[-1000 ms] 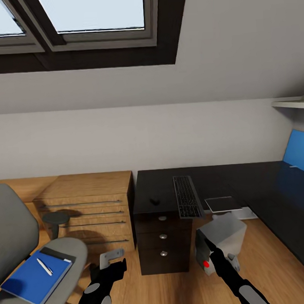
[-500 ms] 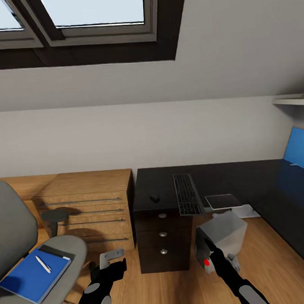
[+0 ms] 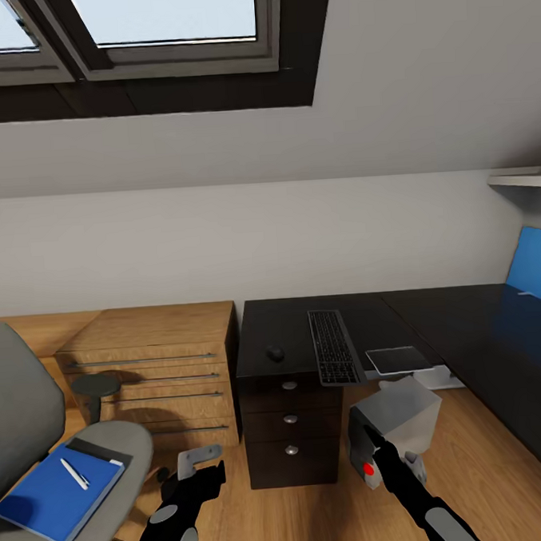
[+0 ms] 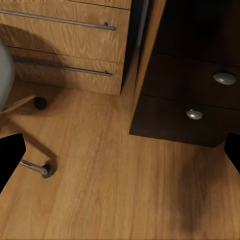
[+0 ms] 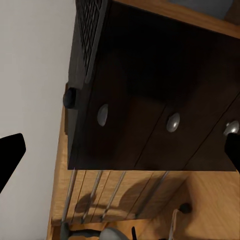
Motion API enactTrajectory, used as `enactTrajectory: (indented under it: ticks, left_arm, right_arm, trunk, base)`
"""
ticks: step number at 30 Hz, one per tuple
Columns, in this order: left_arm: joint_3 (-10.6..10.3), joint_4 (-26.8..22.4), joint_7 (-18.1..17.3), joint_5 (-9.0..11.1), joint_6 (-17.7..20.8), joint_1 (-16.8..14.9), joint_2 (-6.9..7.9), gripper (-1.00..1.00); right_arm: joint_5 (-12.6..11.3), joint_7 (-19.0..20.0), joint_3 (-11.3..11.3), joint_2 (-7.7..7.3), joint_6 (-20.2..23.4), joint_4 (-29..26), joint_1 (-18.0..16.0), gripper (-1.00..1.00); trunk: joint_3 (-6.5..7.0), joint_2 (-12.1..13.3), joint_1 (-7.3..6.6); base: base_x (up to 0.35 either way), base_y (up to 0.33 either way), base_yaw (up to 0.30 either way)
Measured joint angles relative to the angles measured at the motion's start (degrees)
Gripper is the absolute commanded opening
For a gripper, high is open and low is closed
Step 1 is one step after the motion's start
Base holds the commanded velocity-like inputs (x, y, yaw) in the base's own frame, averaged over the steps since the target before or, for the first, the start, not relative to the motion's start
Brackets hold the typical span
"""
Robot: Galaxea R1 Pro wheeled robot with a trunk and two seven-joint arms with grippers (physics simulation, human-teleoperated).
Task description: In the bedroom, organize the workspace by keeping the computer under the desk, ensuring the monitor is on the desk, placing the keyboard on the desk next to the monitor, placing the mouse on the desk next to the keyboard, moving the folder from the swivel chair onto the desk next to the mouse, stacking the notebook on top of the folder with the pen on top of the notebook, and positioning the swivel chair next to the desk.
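Observation:
The black desk (image 3: 290,329) carries the keyboard (image 3: 334,347), lying front to back with its near end over the edge, and the mouse (image 3: 275,353) to its left. The silver computer (image 3: 395,415) sits tilted on the floor right of the drawers. On the swivel chair (image 3: 121,440) seat lies the blue folder (image 3: 52,496), a dark notebook (image 3: 101,452) at its far edge and the white pen (image 3: 73,473) on top. My left gripper (image 3: 194,467) (image 4: 120,155) hangs open above the floor. My right gripper (image 3: 376,444) (image 5: 120,152) is open in front of the computer, facing the drawers (image 5: 170,120).
A light wooden drawer chest (image 3: 156,365) stands left of the desk, with the swivel chair's dark armrest (image 3: 95,387) before it. A dark flat panel with a pale rim (image 3: 398,359) shows right of the keyboard. A blue wall panel (image 3: 535,274) and a shelf (image 3: 521,181) are at the right.
The whole picture has shifted slightly, so the camera moved. Both arms and the things keep their places.

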Motion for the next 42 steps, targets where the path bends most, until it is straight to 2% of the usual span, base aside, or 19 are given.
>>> enactTrajectory:
  ticks: [9,28,32,34,42]
  left_arm:
    - [-0.68,0.02,0.00,-0.05,0.01,1.05,0.03,1.00]
    - [-0.78,0.10,0.00,0.01,0.05,1.31,-0.02,1.00]
    - [-3.46,0.10,-0.04,0.05,-0.29,4.68,-0.02,1.00]
    - [-4.21,0.25,0.09,0.02,-0.49,5.37,0.02,1.00]
    - [-4.68,1.15,0.12,-0.03,-0.80,6.29,0.60,1.00]
  right_arm:
    - [0.00,0.00,0.00,0.00,0.00,0.00,0.00,1.00]
    - [0.00,-0.12,-0.12,-0.17,0.02,0.02,0.00,1.00]
    - [0.00,-0.17,-0.17,-0.28,0.08,0.02,0.00,1.00]
    - [0.00,-0.16,-0.17,-0.27,0.08,0.02,-0.01,1.00]
    - [-0.09,-0.17,-0.19,-0.19,0.09,0.02,-0.01,1.00]
  trunk:
    - [0.00,0.00,0.00]
    - [0.00,0.00,0.01]
    - [0.00,0.00,0.02]
    - [-0.01,0.00,0.01]
    - [-0.02,0.00,0.01]
  base:
    - [0.267,0.000,0.000]
    - [0.081,0.000,0.000]
    - [0.018,0.000,0.000]
    - [0.088,0.000,0.000]
    - [0.167,0.000,0.000]
